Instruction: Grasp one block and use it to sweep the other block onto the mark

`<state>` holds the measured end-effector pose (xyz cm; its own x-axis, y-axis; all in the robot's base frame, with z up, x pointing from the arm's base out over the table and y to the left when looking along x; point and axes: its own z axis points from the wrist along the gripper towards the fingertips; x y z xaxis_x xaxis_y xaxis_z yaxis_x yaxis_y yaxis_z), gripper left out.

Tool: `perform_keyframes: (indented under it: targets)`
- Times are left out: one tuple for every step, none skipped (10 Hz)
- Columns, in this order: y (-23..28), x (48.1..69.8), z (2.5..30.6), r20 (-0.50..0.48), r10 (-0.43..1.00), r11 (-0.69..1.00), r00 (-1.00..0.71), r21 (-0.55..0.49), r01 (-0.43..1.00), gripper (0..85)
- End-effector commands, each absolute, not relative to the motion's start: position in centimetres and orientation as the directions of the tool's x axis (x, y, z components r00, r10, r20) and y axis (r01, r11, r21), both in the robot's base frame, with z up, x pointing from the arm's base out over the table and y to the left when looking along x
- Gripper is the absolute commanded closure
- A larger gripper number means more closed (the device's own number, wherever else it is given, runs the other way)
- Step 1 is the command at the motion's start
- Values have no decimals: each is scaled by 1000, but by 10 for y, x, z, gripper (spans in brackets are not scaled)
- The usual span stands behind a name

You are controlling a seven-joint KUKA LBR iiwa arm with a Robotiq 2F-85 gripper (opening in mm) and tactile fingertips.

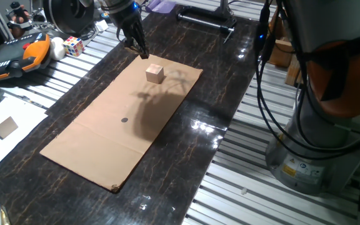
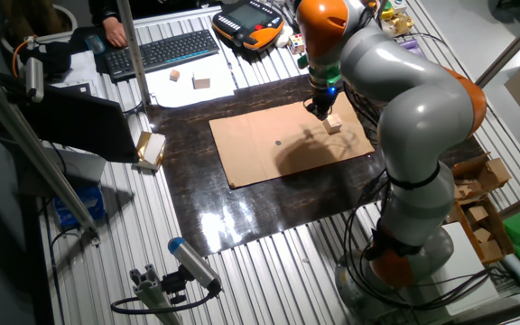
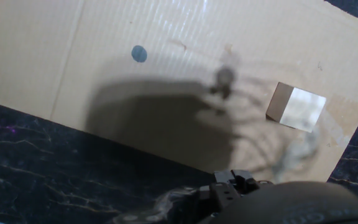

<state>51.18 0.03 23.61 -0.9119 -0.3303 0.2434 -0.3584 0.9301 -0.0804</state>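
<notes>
From my station I can tell that the jaws of the gripper point(image 1: 144, 53) are shut, but not any grasp or readable label; the other block point(image 1: 155, 73) sits on the cardboard sheet point(image 1: 99, 144) just beside it, apart from the mark point(image 1: 124, 120).

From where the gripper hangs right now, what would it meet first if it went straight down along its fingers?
Probably the cardboard sheet, between the mark and the wooden cube. The gripper looks offset from the cube, not above it, though depth is unclear.
</notes>
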Motion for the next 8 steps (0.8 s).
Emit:
perform_keyframes:
  targets:
    - [0, 512, 236, 242, -325, 932, -914, -82, -353, 843]
    - [0, 512, 236, 234, -287, 945, -929, -92, -315, 843]
    - [0, 512, 236, 197, -254, 959, -947, -77, -273, 843]
    - [0, 512, 236, 191, -206, 973, -960, -69, -222, 843]
    - [0, 512, 236, 178, -186, 974, -966, -92, -205, 843]
    - [0, 512, 236, 174, -156, 980, -972, -98, -175, 843]
    - [0, 512, 236, 170, -132, 984, -976, -95, -150, 843]
    - [0, 512, 236, 171, -106, 990, -980, -72, -120, 843]
